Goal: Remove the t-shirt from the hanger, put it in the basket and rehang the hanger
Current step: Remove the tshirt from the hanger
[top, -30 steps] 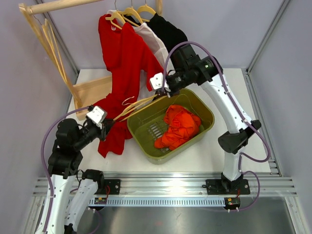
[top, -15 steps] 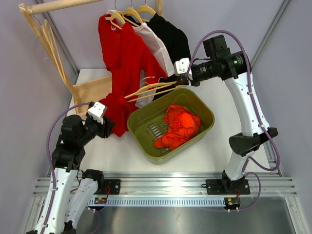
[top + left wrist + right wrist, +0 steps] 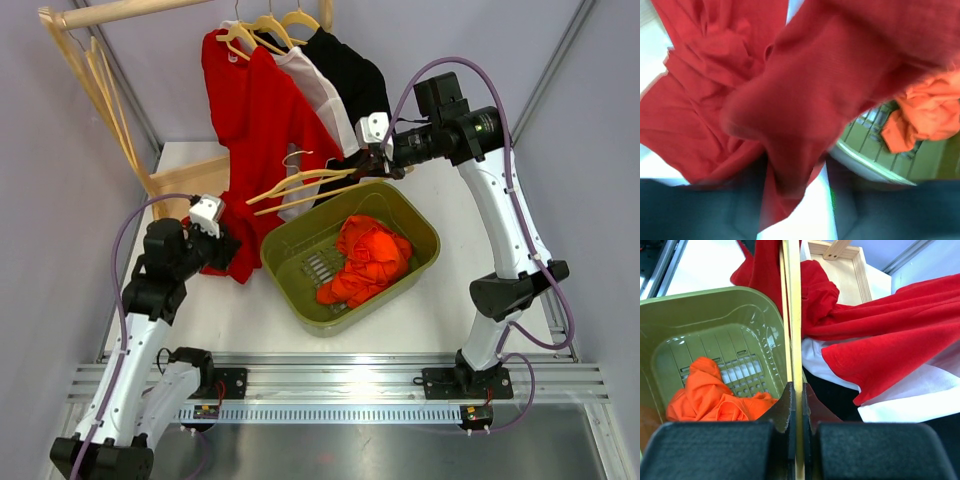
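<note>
Fabric of the red t-shirt (image 3: 255,120) falls in one long drape from the clothes rack (image 3: 130,10) at the back down to the worktop (image 3: 420,310), where its lower end lies bunched just left of the green basket (image 3: 425,215). Its shoulders hang on one of the rack's hangers. It looks thin, soft and light, likely to stretch and slide rather than resist, and to catch on any hanger tip. A gathered fold near the hem or a shoulder seam seems the best hold, taken deep so that it does not slip out.

The wooden hanger (image 3: 300,185) is bare and level in the air between the t-shirt and the basket, near the cloth but not threaded through it. The right hand (image 3: 378,165) is clamped tight on one end of its bar; the wrist view shows the fingers (image 3: 782,405) pressed onto the wood (image 3: 792,340).

The left hand (image 3: 228,250) sits low at the bunched end. In its own blurred view a fold of red (image 3: 830,75) hangs between jaws that stand partly apart, with worktop showing beside it, and it is pinched.

An orange garment (image 3: 365,260) lies in the basket. A white shirt (image 3: 320,90) and a black shirt (image 3: 350,65) hang beside the red one.

No brand, label or writing is readable anywhere
</note>
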`<action>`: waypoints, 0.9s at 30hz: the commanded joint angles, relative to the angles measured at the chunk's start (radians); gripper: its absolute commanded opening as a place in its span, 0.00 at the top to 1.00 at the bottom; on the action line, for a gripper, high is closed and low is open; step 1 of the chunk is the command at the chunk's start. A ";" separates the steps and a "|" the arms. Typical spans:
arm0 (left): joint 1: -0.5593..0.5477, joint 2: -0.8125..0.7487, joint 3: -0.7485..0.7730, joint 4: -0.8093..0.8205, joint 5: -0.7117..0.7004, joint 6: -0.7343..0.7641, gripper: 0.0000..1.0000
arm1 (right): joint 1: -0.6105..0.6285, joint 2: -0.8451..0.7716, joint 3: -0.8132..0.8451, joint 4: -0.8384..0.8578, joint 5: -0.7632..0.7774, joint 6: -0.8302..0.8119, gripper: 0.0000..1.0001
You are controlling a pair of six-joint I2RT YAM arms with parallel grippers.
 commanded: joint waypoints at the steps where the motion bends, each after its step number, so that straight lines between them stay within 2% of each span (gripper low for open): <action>1: 0.004 0.005 0.040 0.043 -0.058 -0.019 0.86 | 0.002 -0.036 0.011 0.103 -0.038 0.068 1.00; 3: 0.010 -0.027 0.037 0.039 -0.132 -0.026 1.00 | -0.001 -0.032 0.010 0.115 -0.006 0.088 1.00; 7: 0.056 -0.088 0.028 0.008 -0.331 -0.077 1.00 | -0.027 -0.033 -0.001 0.136 0.011 0.111 1.00; 10: 0.113 -0.124 0.032 -0.017 -0.420 -0.132 1.00 | -0.051 -0.033 -0.003 0.135 0.012 0.104 1.00; 19: 0.194 -0.096 0.037 -0.035 -0.390 -0.198 1.00 | -0.067 -0.019 -0.010 0.051 0.034 0.044 1.00; 24: 0.229 -0.101 0.029 -0.046 -0.448 -0.214 1.00 | -0.074 -0.027 -0.021 0.054 0.088 0.048 1.00; 27: 0.252 -0.113 0.037 -0.043 -0.434 -0.221 1.00 | -0.084 -0.033 -0.030 0.037 0.092 0.035 1.00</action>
